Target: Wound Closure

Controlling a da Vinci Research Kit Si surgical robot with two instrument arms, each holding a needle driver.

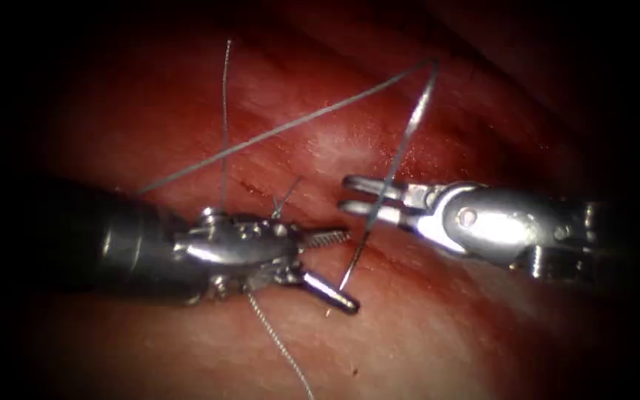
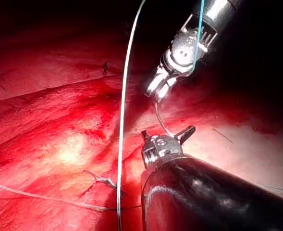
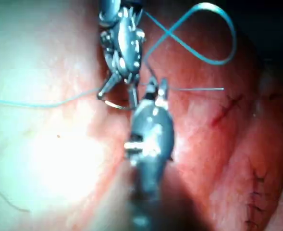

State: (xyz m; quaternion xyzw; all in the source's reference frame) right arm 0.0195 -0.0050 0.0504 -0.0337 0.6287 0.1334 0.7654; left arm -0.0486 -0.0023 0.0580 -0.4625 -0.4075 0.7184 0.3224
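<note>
Right claw (image 1: pixel 357 194) grips needle (image 1: pixel 398 159) mid-curve above tissue (image 1: pixel 446 326); left claw (image 1: pixel 335 270) wide, empty: keep thread (image 1: pixel 275 132) slack

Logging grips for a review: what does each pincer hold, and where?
Right pincer grips the curved steel needle near mid-curve; left pincer is open, holding nothing.

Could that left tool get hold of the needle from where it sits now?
Probably yes. The left tool has its jaws open, and the needle, held near its middle by the right tool, runs down so its lower end sits between those open jaws above the tissue. Nothing blocks it.
</note>
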